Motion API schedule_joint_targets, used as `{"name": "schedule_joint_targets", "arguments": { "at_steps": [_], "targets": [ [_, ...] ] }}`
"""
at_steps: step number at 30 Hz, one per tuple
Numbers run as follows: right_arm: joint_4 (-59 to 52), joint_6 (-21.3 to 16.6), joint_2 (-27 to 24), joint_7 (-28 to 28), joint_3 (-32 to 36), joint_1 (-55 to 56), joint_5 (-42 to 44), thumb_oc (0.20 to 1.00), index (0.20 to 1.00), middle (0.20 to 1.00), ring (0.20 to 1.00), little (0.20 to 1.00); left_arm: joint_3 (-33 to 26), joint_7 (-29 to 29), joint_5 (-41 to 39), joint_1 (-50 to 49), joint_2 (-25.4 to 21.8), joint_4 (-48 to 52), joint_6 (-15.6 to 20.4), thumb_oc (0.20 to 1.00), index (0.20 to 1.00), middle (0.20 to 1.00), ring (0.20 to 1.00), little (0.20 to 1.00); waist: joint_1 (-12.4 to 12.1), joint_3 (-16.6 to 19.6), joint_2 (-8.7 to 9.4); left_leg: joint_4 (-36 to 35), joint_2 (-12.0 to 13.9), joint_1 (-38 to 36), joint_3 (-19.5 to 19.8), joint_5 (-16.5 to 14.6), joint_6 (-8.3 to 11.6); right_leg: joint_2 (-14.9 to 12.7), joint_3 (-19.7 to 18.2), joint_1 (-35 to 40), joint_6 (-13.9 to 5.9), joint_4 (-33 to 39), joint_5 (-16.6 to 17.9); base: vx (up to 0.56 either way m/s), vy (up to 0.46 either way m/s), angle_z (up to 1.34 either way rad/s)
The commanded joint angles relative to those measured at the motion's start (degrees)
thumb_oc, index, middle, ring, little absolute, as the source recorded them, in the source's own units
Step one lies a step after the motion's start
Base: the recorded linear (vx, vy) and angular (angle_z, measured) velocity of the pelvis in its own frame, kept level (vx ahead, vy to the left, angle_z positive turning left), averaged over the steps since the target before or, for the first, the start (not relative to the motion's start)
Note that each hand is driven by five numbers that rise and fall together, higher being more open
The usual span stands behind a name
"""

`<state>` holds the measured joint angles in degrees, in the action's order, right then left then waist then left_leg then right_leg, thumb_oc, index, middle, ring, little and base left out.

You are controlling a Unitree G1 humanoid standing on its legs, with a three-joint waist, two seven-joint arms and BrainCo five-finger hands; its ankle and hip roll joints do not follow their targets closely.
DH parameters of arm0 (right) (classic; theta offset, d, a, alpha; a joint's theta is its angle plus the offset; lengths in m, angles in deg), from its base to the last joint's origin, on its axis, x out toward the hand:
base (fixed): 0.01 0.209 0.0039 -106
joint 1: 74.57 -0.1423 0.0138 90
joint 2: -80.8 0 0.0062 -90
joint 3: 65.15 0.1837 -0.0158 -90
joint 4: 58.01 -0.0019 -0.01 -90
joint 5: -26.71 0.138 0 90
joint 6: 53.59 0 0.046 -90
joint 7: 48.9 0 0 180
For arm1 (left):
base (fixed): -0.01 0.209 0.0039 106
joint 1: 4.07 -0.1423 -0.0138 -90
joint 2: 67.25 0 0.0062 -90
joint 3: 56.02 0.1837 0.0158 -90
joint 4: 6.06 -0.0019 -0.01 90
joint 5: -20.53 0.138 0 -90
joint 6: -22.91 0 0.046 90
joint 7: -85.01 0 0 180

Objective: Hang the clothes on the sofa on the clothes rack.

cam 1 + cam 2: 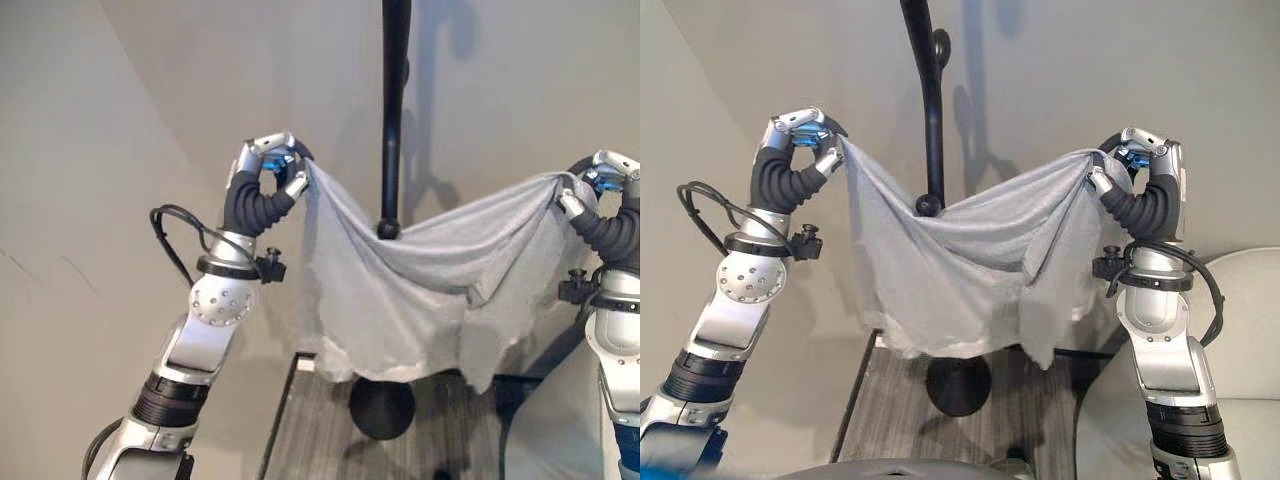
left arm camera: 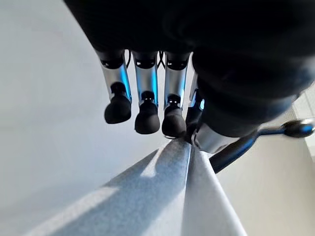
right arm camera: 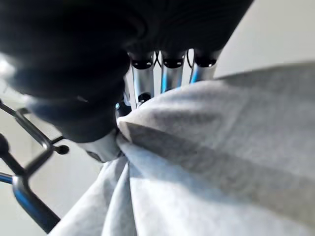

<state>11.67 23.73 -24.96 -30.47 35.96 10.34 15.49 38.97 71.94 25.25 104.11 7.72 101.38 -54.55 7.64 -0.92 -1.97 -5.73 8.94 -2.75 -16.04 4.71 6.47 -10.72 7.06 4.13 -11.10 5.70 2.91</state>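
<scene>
Aloft, grey garment [image 1: 980, 260] pinched by left hand [image 1: 800, 145], right hand [image 1: 1135, 165], before black rack [image 1: 930, 100]

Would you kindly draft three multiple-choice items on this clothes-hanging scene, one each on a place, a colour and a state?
1. Where does the grey garment hang?
A. Between the two raised hands, in front of the rack's pole
B. Flat on the floor
C. Folded over one forearm

2. What colour is the clothes rack?
A. White
B. Black
C. Red

3. What is the state of the left robot hand?
A. Open and away from the cloth
B. Curled and holding nothing
C. Pinching a top corner of the garment

Answers:
1. A: the left and the right robot hand each hold a top corner, and the cloth sags between them across the pole.
2. B: its pole, knob and round base are all black.
3. C: the left wrist view shows cloth gathered between thumb and fingers.
</scene>
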Motion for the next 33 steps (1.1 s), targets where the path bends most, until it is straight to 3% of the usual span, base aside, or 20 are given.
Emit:
{"name": "schedule_joint_targets", "arguments": {
  "at_steps": [1,8,13,17,23,30,33],
  "targets": [
    [-4.9,-4.4,1.3,1.8,5.1,-1.3,3.6,0.200,0.200,0.200,0.200,0.200,-4.4,0.5,-4.5,3.0,-3.5,2.7,5.1,0.200,0.200,0.200,0.200,0.200,-0.4,3.3,1.60,0.7,0.1,-5.5,0.1,-6.9,0.30,-1.3,1.8,-1.5,-1.58,-0.7,0.3,0.02,0.008,0.06],
    [-5.7,-8.1,2.7,-5.1,6.0,-0.7,16.1,0.200,0.200,0.200,0.200,0.200,-9.9,6.0,-17.4,-1.6,-3.3,7.0,7.9,0.200,0.200,0.200,0.200,0.200,-0.6,3.9,1.42,0.7,-0.3,-6.6,-0.2,-7.5,0.30,-1.6,1.7,-0.4,-1.60,-0.7,0.2,0.00,0.006,0.01],
    [-4.9,-8.3,1.8,-9.3,6.0,0.9,20.6,0.200,0.200,0.200,0.200,0.200,-12.5,8.9,-21.2,-4.4,-3.4,7.1,7.9,0.200,0.200,0.200,0.200,0.200,-0.7,4.1,1.58,0.7,-0.5,-7.6,-0.5,-8.0,0.38,-2.0,1.9,0.5,-1.60,-0.7,0.0,0.02,0.016,0.02],
    [-5.9,-9.4,1.7,-14.9,7.1,2.7,27.8,0.200,0.200,0.200,0.200,0.200,-14.6,15.6,-29.1,-7.7,-4.6,7.8,8.2,0.200,0.200,0.200,0.200,0.200,-1.0,3.9,1.69,0.7,-0.5,-7.8,-0.5,-8.0,0.46,-2.0,2.0,0.7,-1.53,-0.7,-0.1,0.00,0.000,0.00],
    [-6.4,-10.2,2.0,-21.4,7.0,3.1,35.1,0.200,0.200,0.200,0.200,0.200,-15.4,23.7,-41.0,-8.7,-1.9,9.2,7.9,0.200,0.200,0.200,0.200,0.200,-1.0,4.0,1.99,0.7,-0.4,-7.9,-0.6,-8.0,0.53,-2.1,1.9,0.7,-1.53,-0.7,-0.1,0.00,0.000,0.00],
    [-7.0,-10.6,3.9,-25.2,6.5,1.1,42.4,0.200,0.200,0.200,0.200,0.200,-15.2,25.8,-47.9,-5.7,0.7,10.1,8.4,0.200,0.200,0.200,0.200,0.200,-1.0,4.3,1.91,0.7,-0.4,-8.2,-0.8,-8.2,0.53,-2.1,2.1,1.0,-1.50,-0.7,-0.3,0.00,0.000,0.00],
    [-7.7,-11.2,4.8,-25.1,6.1,-1.8,44.1,0.200,0.200,0.200,0.200,0.200,-15.1,24.0,-48.3,-1.8,1.1,10.5,10.0,0.200,0.200,0.200,0.200,0.200,-0.9,4.8,1.76,0.7,-0.4,-8.4,-0.7,-8.3,0.64,-2.0,2.4,1.3,-1.47,-0.7,-0.5,0.02,0.000,0.02]
  ]
}}
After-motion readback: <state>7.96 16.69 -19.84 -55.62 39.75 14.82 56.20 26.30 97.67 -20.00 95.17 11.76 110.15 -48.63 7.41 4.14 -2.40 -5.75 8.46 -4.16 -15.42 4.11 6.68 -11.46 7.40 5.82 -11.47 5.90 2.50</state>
